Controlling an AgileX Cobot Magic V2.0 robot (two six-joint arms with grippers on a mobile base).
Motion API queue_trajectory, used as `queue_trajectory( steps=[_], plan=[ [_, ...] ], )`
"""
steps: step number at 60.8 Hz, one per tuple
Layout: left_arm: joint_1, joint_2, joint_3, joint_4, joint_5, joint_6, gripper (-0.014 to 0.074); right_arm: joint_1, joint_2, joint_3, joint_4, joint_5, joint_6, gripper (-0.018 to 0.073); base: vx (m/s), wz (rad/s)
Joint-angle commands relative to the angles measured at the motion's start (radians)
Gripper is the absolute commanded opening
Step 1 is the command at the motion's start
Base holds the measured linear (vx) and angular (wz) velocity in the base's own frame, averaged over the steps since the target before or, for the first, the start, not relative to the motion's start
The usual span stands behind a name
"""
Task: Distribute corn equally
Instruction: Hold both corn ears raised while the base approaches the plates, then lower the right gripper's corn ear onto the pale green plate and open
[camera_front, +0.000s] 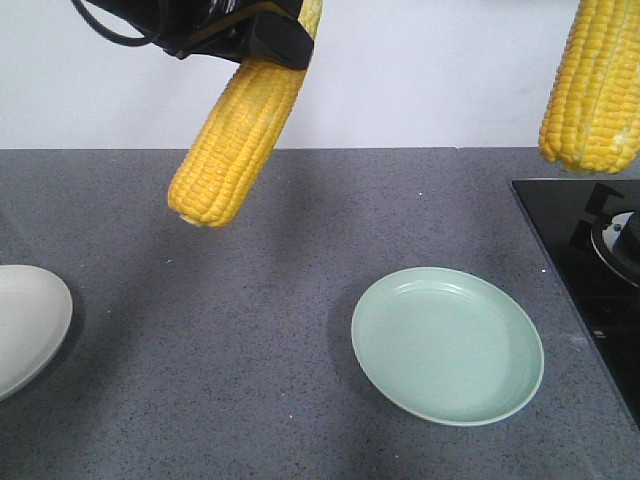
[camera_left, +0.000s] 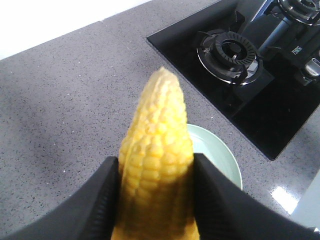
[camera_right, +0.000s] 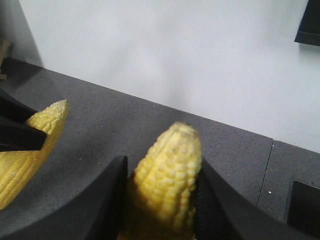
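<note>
A kitchen: grey stone counter (camera_front: 250, 300); built-in gas hob (camera_left: 235, 55); plates (camera_front: 447, 345).

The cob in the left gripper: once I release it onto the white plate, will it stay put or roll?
The corn cob is round and tapered, so it will probably roll in a curve rather than straight. The white plate has a raised rim, which should likely stop it. The cob hangs well above the counter in the left gripper, so lowering first seems wiser; a drop might bounce it out.

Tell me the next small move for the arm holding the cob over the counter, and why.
Probably carry the left gripper left toward the white plate at about the same height. Its corn cob hangs clamped in the air over bare counter, left of the green plate, which lies empty. The right gripper holds a second cob aloft too.
</note>
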Motion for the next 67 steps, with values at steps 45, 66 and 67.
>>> queue_trajectory(
  steps=[45, 66, 67],
  plan=[
    [0.001, -0.039, -0.026, -0.017, -0.034, 0.001, -0.0007, -0.006, -0.019, -0.019, 0.010, -0.039, -0.007, -0.0004, 0.00, 0.00],
    [0.001, -0.039, -0.021, 0.144, 0.015, 0.000, -0.0007, -0.006, 0.097, 0.007, 0.047, -0.004, -0.008, -0.0004, 0.00, 0.00],
    [0.001, -0.039, -0.021, 0.146, 0.015, 0.000, -0.0007, -0.006, 0.103, 0.016, 0.050, -0.004, -0.008, -0.0004, 0.00, 0.00]
  ],
)
